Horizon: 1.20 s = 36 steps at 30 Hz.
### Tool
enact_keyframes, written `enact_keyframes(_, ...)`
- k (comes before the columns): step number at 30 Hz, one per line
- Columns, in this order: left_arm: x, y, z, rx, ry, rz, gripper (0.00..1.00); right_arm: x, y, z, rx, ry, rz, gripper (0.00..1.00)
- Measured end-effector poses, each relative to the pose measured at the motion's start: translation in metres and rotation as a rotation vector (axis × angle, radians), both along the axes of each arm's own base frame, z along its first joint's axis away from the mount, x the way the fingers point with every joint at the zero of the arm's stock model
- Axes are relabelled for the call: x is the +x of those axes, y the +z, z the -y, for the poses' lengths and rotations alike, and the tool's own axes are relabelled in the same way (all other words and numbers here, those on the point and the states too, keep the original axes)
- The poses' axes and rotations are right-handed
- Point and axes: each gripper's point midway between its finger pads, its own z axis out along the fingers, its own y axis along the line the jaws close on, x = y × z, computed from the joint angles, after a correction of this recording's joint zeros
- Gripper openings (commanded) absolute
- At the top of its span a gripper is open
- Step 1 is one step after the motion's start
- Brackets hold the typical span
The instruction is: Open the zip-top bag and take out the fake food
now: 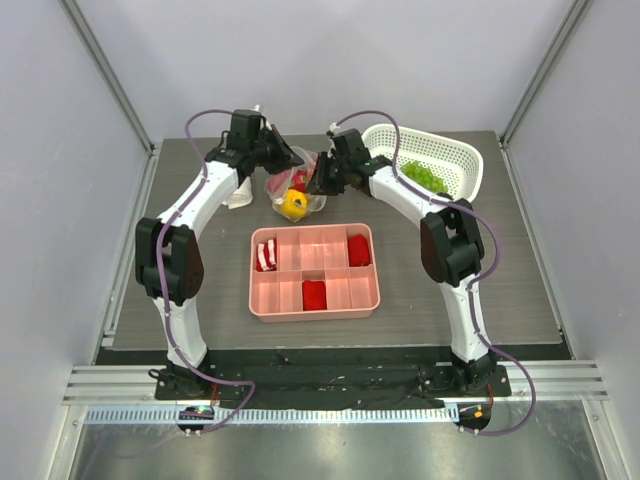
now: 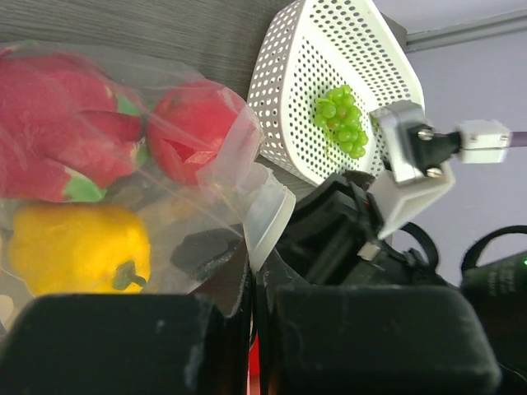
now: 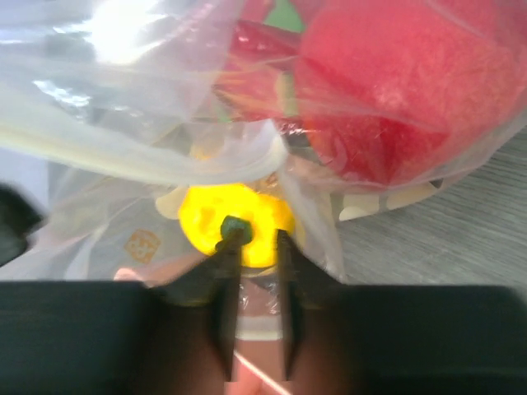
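The clear zip-top bag [image 1: 292,188] lies at the back of the table, between both grippers. Inside it are a yellow pepper [image 1: 293,205] and red pieces [image 1: 298,180]. My left gripper [image 1: 279,158] is shut on the bag's edge; in the left wrist view the white zip strip [image 2: 268,216] sticks up from between the closed jaws [image 2: 254,276], with the pepper [image 2: 78,247] and red pieces [image 2: 70,136] beyond. My right gripper [image 1: 322,183] is slightly open around bag film in the right wrist view [image 3: 256,251], just in front of the pepper [image 3: 239,212] and a red piece [image 3: 395,90].
A white perforated basket [image 1: 462,158] at the back right holds a green bunch of grapes [image 1: 425,177], also in the left wrist view [image 2: 342,122]. A pink divided tray [image 1: 366,297] with red blocks sits mid-table. A white cloth [image 1: 238,196] lies left of the bag.
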Motion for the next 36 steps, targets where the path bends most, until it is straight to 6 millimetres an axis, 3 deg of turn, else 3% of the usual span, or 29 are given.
enact_keyframes(5, 0.000, 0.000, 0.001, -0.002, -0.004, 0.000, 0.00, -0.005, 0.021, -0.003, 0.015, 0.010, 0.026, 0.38)
enact_keyframes(12, -0.001, 0.001, 0.002, -0.007, -0.009, 0.000, 0.00, -0.018, 0.026, -0.022, 0.002, 0.067, 0.027, 0.42)
enact_keyframes(17, 0.000, 0.001, -0.001, -0.005, -0.002, 0.000, 0.00, -0.023, 0.014, -0.031, -0.026, 0.097, 0.015, 0.47)
enact_keyframes(22, 0.002, 0.001, -0.004, -0.004, 0.004, 0.001, 0.00, -0.024, -0.005, -0.025, -0.087, 0.094, -0.003, 0.47)
enact_keyframes(36, 0.003, -0.004, -0.007, 0.010, 0.022, -0.004, 0.00, -0.019, -0.011, -0.030, -0.108, 0.078, 0.030, 0.37)
